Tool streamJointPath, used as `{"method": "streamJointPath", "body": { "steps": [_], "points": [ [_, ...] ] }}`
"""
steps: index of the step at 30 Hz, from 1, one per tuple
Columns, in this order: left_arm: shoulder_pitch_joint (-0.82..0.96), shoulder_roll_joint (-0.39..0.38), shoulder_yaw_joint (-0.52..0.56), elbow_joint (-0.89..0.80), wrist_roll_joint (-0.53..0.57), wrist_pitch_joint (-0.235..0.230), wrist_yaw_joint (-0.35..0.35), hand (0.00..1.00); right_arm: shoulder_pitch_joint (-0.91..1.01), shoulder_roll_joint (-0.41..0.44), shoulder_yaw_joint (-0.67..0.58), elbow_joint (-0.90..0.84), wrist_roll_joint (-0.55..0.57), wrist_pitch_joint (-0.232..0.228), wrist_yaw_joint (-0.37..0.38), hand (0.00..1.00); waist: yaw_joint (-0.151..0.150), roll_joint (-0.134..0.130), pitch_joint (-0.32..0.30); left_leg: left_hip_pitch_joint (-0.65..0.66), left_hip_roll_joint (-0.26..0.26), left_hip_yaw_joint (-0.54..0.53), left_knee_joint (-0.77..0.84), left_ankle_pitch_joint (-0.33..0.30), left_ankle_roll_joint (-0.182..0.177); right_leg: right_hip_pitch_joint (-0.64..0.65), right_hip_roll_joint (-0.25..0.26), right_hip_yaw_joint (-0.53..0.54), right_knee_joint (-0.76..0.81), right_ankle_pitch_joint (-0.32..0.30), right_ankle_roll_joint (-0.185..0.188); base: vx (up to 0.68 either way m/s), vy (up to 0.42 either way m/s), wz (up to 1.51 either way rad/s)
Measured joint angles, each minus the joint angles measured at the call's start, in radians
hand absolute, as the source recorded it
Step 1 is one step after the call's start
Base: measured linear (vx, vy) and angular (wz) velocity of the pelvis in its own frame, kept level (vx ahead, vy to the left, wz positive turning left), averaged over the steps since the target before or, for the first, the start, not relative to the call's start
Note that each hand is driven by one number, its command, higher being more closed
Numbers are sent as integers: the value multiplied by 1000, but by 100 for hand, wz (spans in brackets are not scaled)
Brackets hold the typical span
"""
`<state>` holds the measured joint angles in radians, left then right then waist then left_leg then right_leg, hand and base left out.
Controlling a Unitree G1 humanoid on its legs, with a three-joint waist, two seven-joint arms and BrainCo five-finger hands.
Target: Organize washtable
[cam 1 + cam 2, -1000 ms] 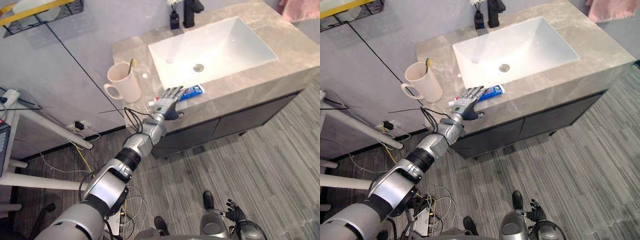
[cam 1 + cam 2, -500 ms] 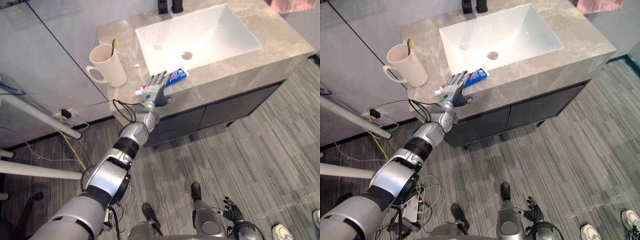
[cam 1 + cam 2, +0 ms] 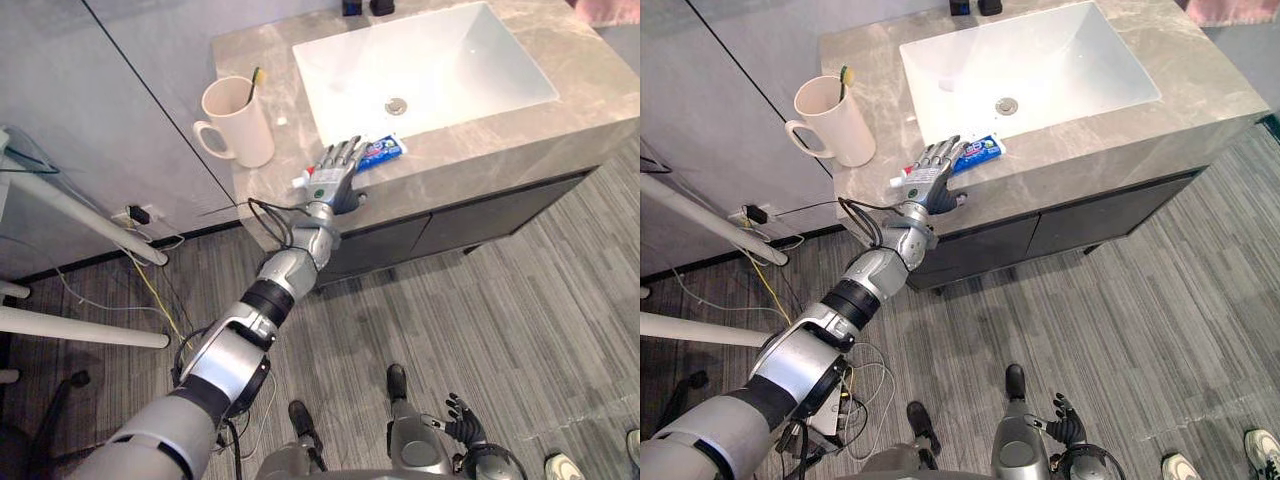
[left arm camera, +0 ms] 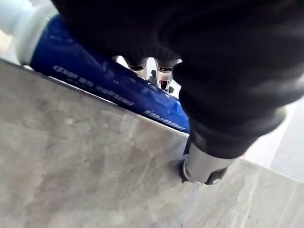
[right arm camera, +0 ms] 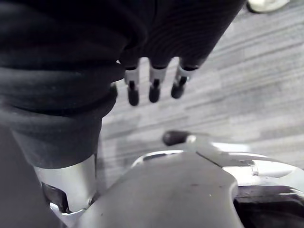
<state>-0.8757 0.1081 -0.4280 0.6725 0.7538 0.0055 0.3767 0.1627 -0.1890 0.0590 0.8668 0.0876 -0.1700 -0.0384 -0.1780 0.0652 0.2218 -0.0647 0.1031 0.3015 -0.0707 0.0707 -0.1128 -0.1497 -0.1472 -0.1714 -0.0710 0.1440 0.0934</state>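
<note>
a toothpaste tube (image 3: 383, 152) lies on the counter (image 3: 520, 130) before the sink (image 3: 440, 60), long axis along the front edge, cap toward the mug (image 3: 237, 122); the left hand (image 3: 335, 182) covers its middle, fingers (image 3: 345, 155) straight, not clasped; right hand (image 3: 465, 420) hangs well apart, fingers loose

The left arm (image 3: 232, 352) is built of rounded silver-grey shells split by black bands. A smooth silver-grey shell with a small green dot backs the left hand (image 3: 334, 182). The right hand (image 5: 153, 80) has dark fingers with small silver bands.
</note>
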Motion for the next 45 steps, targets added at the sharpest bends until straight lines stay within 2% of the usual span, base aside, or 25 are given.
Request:
{"method": "streamJointPath", "body": {
  "steps": [11, 18, 27, 40, 41, 45],
  "points": [
    [77, 61, -2, -194, -17, 9, 20, 0, -5, -1, -2, 14, 0, 6, -3, 0, 3, 4, -2, 18, -2, -32, 15, -6, 9, 36, -5, -26, 3, -15, -23, -19, -15, 6],
    [93, 59, -2, -195, -16, 9, 15, 0, -5, -6, -3, 14, 0, 20, -2, 0, -1, 18, -11, 22, -3, -41, -1, -3, 11, 40, -3, -37, -3, -12, -18, -3, -8, 1],
    [101, 83, 1, -189, -15, 15, -29, 0, -5, -5, -8, 14, 2, 21, 0, 0, -1, 18, -11, 16, -1, -43, -1, -3, 11, 40, 2, -39, -15, -9, -14, 29, -14, 0],
    [26, 100, 61, -53, -15, 50, -27, 0, -5, -3, -10, 11, 27, 20, 2, 0, -1, 18, -11, 9, 2, -19, 2, -4, 11, 19, 5, -11, -22, -1, -21, -11, -7, -6],
    [25, 100, 70, -51, -15, 50, -28, 100, -5, -3, -10, 11, 27, 20, 2, 0, -1, 18, -11, 9, 2, -17, 2, -4, 11, 18, 5, -9, -22, -1, -22, 0, 0, 0],
    [20, 99, 69, -26, -15, 47, -41, 100, -5, -3, -10, 10, 28, 20, 2, 0, -1, 16, -10, 7, 2, -15, 0, -4, 11, 15, 6, -8, -22, -1, -22, 0, 0, 0]
  ]
}}
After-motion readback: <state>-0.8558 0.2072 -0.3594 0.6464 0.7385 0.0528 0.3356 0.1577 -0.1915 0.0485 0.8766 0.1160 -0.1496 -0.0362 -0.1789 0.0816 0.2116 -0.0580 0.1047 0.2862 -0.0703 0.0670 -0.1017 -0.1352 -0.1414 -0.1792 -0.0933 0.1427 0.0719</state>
